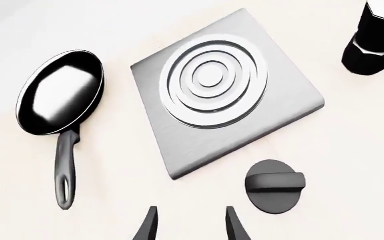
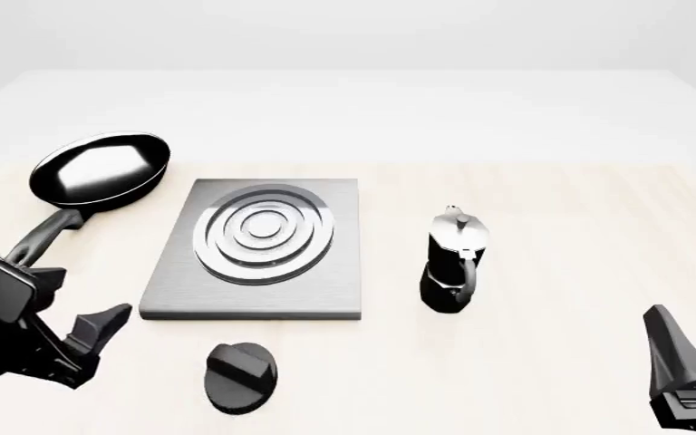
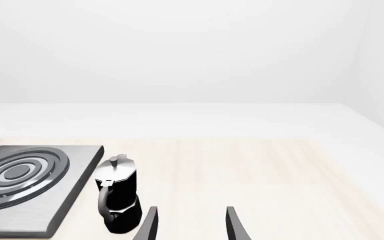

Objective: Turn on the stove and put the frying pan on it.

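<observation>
Currently, my left gripper (image 1: pixel 188 222) and right gripper (image 3: pixel 188 222) both stood apart, empty. Frying pan (image 2: pixel 98 169) lay beside the stove (image 2: pixel 264 249); knob (image 2: pixel 240 377) sat near it.

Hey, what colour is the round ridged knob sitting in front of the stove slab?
Black; the small round ridged knob shows best in the left wrist view.
</observation>
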`<state>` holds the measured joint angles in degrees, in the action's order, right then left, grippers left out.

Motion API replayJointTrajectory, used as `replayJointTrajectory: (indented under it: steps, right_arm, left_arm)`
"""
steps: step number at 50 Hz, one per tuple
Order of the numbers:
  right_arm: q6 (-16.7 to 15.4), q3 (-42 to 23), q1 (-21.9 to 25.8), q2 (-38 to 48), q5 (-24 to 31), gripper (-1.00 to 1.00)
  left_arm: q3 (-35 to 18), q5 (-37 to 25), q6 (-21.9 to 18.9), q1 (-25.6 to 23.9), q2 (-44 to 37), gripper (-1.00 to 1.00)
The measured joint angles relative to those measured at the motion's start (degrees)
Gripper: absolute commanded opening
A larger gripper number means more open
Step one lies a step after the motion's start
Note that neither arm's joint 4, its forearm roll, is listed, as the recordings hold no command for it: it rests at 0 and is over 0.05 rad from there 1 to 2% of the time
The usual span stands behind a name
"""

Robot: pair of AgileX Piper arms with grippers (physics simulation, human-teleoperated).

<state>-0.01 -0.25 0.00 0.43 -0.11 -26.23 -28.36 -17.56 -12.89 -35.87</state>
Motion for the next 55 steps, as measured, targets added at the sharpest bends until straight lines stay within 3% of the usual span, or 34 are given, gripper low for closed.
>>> replayJointTrajectory:
  steps: [11,27,55]
  right_arm:
    - [0.00,0.00,0.00,0.00,0.00,1.00]
    - [0.01,0.00,0.00,0.00,0.00,1.00]
    - [0.01,0.00,0.00,-0.01,0.00,1.00]
  left_arm:
    - [-6.23,-3.71,-4.78,5.21,0.41,1.00]
    - [-10.00,-3.63,-10.42,9.87,-1.62,1.00]
    - [-14.98,0.40,-13.38,17.22,-9.40,1.00]
